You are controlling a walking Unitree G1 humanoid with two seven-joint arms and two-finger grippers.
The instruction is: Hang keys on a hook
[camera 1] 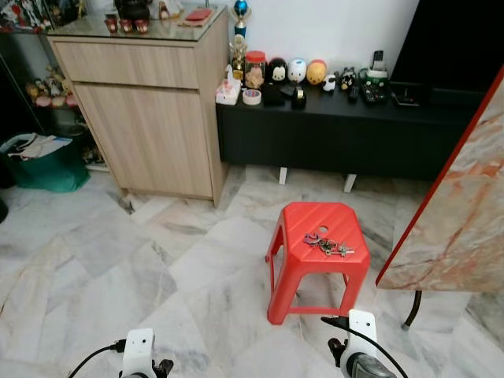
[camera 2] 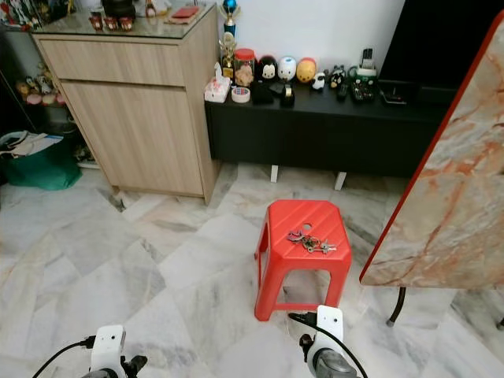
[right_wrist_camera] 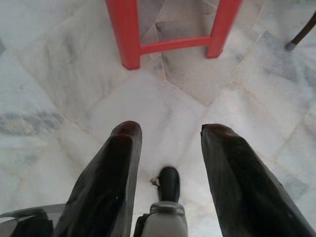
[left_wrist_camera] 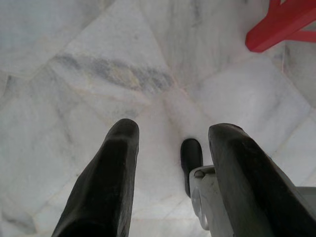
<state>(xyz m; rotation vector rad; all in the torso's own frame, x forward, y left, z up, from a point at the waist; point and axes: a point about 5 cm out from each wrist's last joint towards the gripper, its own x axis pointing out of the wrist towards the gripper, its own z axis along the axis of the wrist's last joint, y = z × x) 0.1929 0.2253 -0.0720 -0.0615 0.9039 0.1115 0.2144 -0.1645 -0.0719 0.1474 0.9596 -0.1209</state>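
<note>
Silvery keys [camera 1: 328, 245], purple tag, heaped on red stool [camera 1: 353, 266]; left hand [left_wrist_camera: 170, 177], right hand [right_wrist_camera: 170, 177] fingers apart

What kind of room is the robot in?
Probably a living room in a home: a low black cabinet lined with small figurines, a wooden cupboard, and a marble floor.

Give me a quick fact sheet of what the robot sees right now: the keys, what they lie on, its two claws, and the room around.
keys: bunch of keys lying on the stool top
stool: red plastic stool on the marble floor
left gripper: open, low, over the floor
right gripper: open, low, facing the stool's legs
behind: wooden cabinet, black low shelf with figurines
right side: marble-patterned table
</note>
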